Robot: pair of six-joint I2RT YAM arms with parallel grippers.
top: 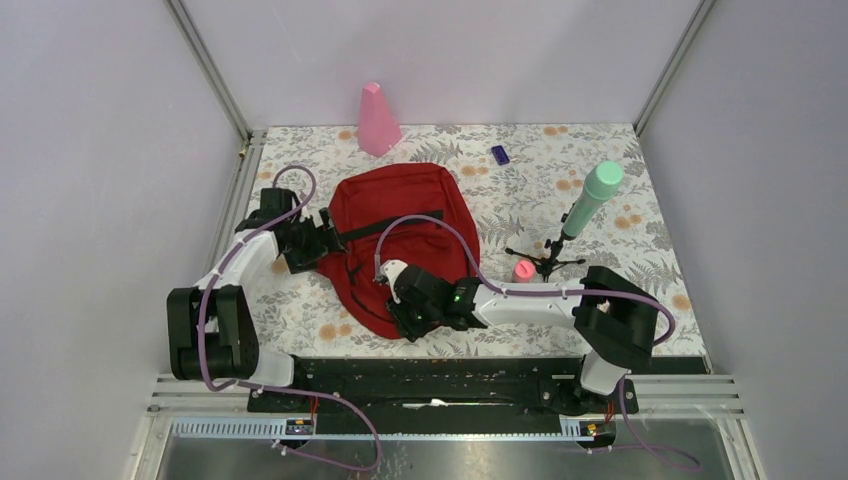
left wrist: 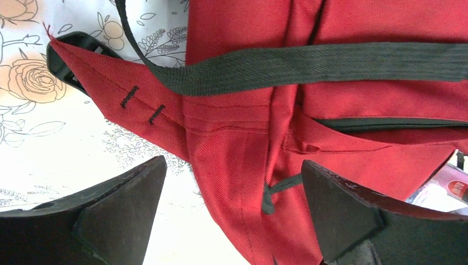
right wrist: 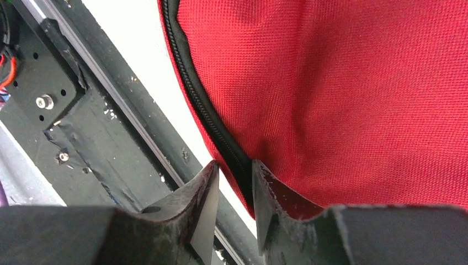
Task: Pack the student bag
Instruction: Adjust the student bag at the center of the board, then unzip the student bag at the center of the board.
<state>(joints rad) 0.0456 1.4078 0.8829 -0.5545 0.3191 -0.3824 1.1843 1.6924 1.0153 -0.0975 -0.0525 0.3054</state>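
Near edge of the tabletop (top: 300,310): my right hand (right wrist: 234,165) hangs low just past the black mounting rail (right wrist: 83,127). Its fingers stand narrow on either side of the black zipper trim (right wrist: 200,110) at the near rim of the student bag (top: 400,190). A sliver of light shows between one finger and the trim, and whether the trim is actually pinched I cannot tell.

The dark red bag lies flat on the floral tabletop, left of centre, its near end close to the rail and its far end pointing to the back wall. At its left side my left hand (left wrist: 233,163) hovers over the red fabric with the fingers spread wide, holding nothing. A black webbing strap (left wrist: 309,63) runs across the cloth beyond them, and a black plastic buckle (left wrist: 60,55) peeks out from under a red flap.

To the right of the bag, apart from it, a small pink cap-like item (top: 524,270) sits just beside a little black tripod (top: 548,262) that carries a tilted mint-green cylinder (top: 598,190). Farther back lie a small dark blue object (top: 500,154) and, near the back wall, an upright pink cone-shaped piece (top: 378,120).
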